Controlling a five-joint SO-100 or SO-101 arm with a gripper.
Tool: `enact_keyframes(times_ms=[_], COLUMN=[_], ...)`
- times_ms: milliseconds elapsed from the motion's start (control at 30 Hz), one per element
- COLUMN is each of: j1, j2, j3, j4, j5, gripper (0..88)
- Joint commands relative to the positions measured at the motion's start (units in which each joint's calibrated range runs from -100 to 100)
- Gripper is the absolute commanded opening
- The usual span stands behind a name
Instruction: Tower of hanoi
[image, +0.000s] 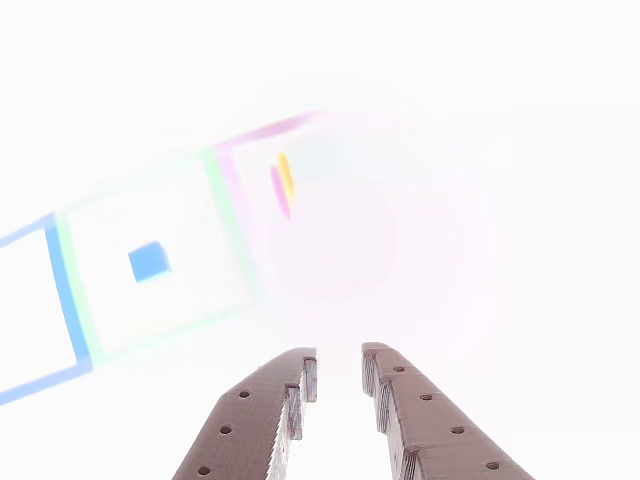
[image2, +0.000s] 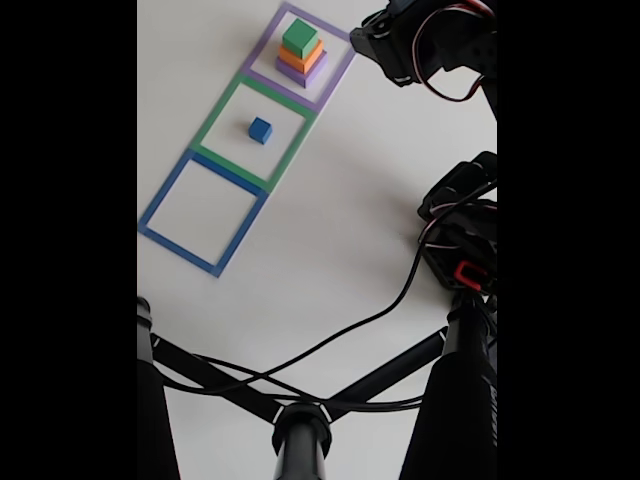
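Glaring white is washing out the other view; hand (image: 336, 372) is hanging released, one blue cube (image2: 260, 130) apart from three stacked blocks (image2: 301, 54).

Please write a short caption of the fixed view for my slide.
Small blue cube inside the green outline; green, orange and purple blocks stacked in the purple outline.

Blue outline (image2: 203, 213) lies bare; small blue cube (image2: 260, 130) and stack (image2: 301, 55) (three blocks) occupy the others
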Motion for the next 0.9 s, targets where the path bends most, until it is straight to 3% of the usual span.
enact_keyframes(times_ms=[0, 267, 400, 567, 867], j1=[4.07, 7.14, 8.77, 9.92, 8.58], j2=[0.67, -0.14, -1.19, -3.61, -5.23], j3=[-10.29, -11.65, -7.74, 3.53, 27.44], j4=[9.76, 11.38, 8.55, -2.30, -31.78], j5=[0.00, 0.00, 0.00, 0.00, 0.00], gripper=[0.0, 0.0, 6.9, 17.9, 24.6])
